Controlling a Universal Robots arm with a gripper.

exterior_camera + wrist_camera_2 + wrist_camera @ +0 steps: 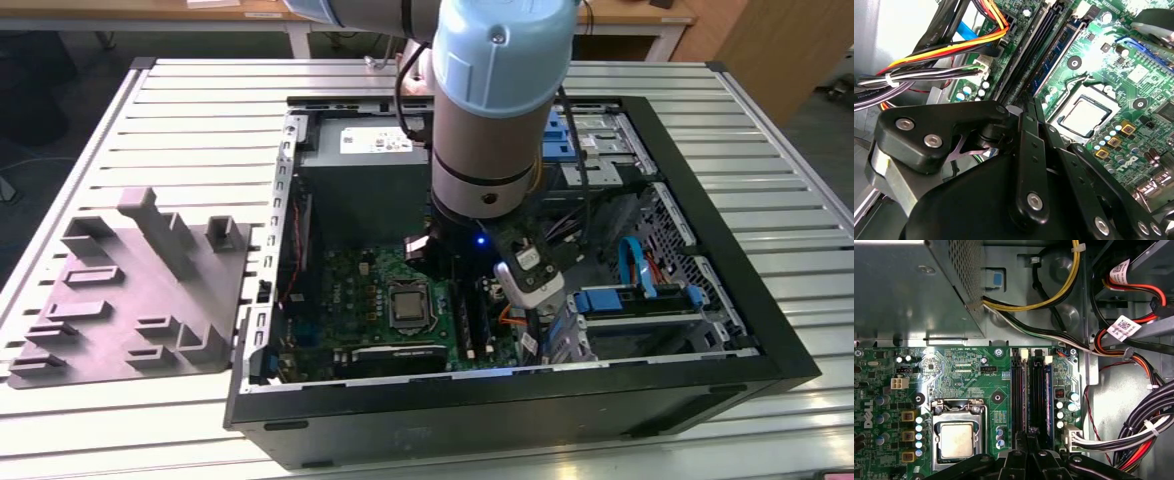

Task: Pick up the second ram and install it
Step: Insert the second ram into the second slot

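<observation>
The arm reaches down into the open computer case (747, 360), which lies on its side on the slatted desk (200, 110). The hand (534, 312) hangs low over the motherboard (969, 375), just beside the processor socket (956, 440) and right above the row of memory slots.

In both wrist views the hand's fingers (1026, 150) are drawn close together, and no board can be made out between them. It looks closed on nothing, though a thin card pinched edge-on would be hard to spot from these angles.

A dark blue-green stick stands upright in one of the slots. It runs the length of its rail between the black rails on either side. This is most likely the second ram (1040, 390). It also shows in the second wrist view as a blue strip (1056, 52) running away from the fingertips. The hand sits over the near end of that stick, but whether it touches it cannot be told.

The pickup appears to be done and the stick is in its slot. It is not visible whether the stick is pressed fully home and its end clips are latched, so the seating step may be unfinished. A grey moulded holder (134, 290) rests on the desk right beside the case, toward the exterior view's left.
</observation>
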